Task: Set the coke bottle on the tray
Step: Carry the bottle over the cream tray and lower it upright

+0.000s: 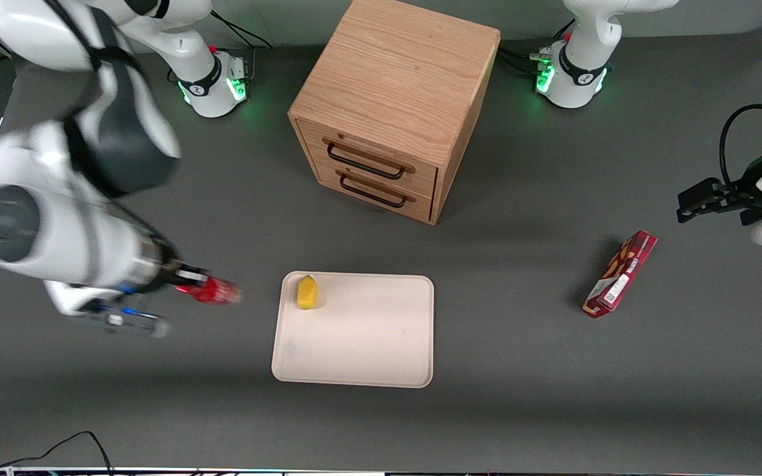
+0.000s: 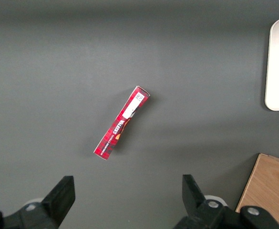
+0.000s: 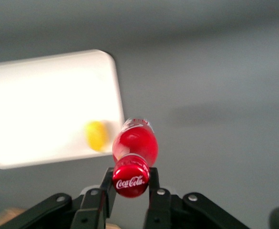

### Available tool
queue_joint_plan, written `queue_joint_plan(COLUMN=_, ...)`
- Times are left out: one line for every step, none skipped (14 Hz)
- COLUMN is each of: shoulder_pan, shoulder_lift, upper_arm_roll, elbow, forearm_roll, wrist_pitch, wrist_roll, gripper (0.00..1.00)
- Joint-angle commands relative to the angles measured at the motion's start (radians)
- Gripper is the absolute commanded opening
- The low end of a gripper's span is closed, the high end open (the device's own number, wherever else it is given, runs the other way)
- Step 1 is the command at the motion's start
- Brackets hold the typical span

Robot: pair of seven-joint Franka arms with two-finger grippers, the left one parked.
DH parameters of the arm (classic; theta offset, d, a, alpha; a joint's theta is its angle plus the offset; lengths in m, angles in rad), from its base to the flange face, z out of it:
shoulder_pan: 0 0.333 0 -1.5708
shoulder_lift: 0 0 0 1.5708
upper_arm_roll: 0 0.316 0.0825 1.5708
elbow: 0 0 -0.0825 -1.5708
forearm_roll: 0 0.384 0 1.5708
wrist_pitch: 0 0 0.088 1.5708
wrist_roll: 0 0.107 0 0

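Observation:
My right gripper (image 1: 190, 285) is shut on the neck of the coke bottle (image 1: 217, 291), a small red bottle with a red cap, and holds it above the table beside the tray's edge at the working arm's end. In the right wrist view the bottle (image 3: 135, 144) sits between the fingers (image 3: 108, 185), its cap lettered in white. The tray (image 1: 354, 330) is a flat beige rectangle with rounded corners, nearer the front camera than the cabinet. It also shows in the right wrist view (image 3: 44, 95).
A yellow lemon-like item (image 1: 307, 292) lies on the tray's corner nearest the bottle; it also shows in the right wrist view (image 3: 96, 135). A wooden two-drawer cabinet (image 1: 394, 106) stands mid-table. A red snack box (image 1: 620, 274) lies toward the parked arm's end.

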Motion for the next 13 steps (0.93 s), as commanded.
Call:
queue_joint_plan(shoulder_pan=0.064, shoulder_lift=0.113, upper_arm_roll=-0.023, elbow=0.092, forearm_roll=-0.013, wrist_pitch=0.108, wrist_roll=0.101, gripper=0.0)
queue_joint_plan(shoulder_pan=0.096, shoulder_lift=0.15, upper_arm_roll=-0.053, elbow=0.092, forearm_roll=-0.013, wrist_pitch=0.163, wrist_roll=0.13, gripper=0.0)
queue_joint_plan(shoulder_pan=0.135, shoulder_lift=0.167, upper_arm_roll=-0.093, elbow=0.091, forearm_roll=-0.013, wrist_pitch=0.197, wrist_roll=0.13, gripper=0.0)
queue_joint_plan(shoulder_pan=0.146, shoulder_lift=0.191, upper_arm_roll=-0.107, elbow=0.091, forearm_roll=-0.012, wrist_pitch=0.229, wrist_roll=0.13, gripper=0.0)
queue_joint_plan(shoulder_pan=0.147, shoulder_lift=0.211, upper_arm_roll=-0.11, elbow=0.089, forearm_roll=-0.013, wrist_pitch=0.254, wrist_roll=0.132, gripper=0.0)
queue_joint_plan(shoulder_pan=0.149, shoulder_lift=0.228, upper_arm_roll=-0.112, elbow=0.089, forearm_roll=-0.013, wrist_pitch=0.268, wrist_roll=0.132, gripper=0.0)
queue_joint_plan(shoulder_pan=0.162, shoulder_lift=0.24, upper_arm_roll=-0.115, elbow=0.088, forearm_roll=-0.016, wrist_pitch=0.278, wrist_roll=0.13, gripper=0.0)
queue_joint_plan(shoulder_pan=0.166, shoulder_lift=0.25, upper_arm_roll=-0.116, elbow=0.086, forearm_roll=-0.018, wrist_pitch=0.294, wrist_roll=0.13, gripper=0.0)
queue_joint_plan(shoulder_pan=0.166, shoulder_lift=0.257, upper_arm_roll=-0.116, elbow=0.085, forearm_roll=-0.019, wrist_pitch=0.298, wrist_roll=0.13, gripper=0.0)
queue_joint_plan(shoulder_pan=0.167, shoulder_lift=0.262, upper_arm_roll=-0.116, elbow=0.085, forearm_roll=-0.024, wrist_pitch=0.3, wrist_roll=0.13, gripper=0.0)
queue_joint_plan(shoulder_pan=0.169, shoulder_lift=0.265, upper_arm_roll=-0.116, elbow=0.083, forearm_roll=-0.033, wrist_pitch=0.3, wrist_roll=0.133, gripper=0.0)
queue_joint_plan(shoulder_pan=0.169, shoulder_lift=0.267, upper_arm_roll=-0.116, elbow=0.082, forearm_roll=-0.035, wrist_pitch=0.3, wrist_roll=0.133, gripper=0.19)
queue_joint_plan(shoulder_pan=0.169, shoulder_lift=0.265, upper_arm_roll=-0.116, elbow=0.073, forearm_roll=-0.038, wrist_pitch=0.3, wrist_roll=0.135, gripper=0.35)
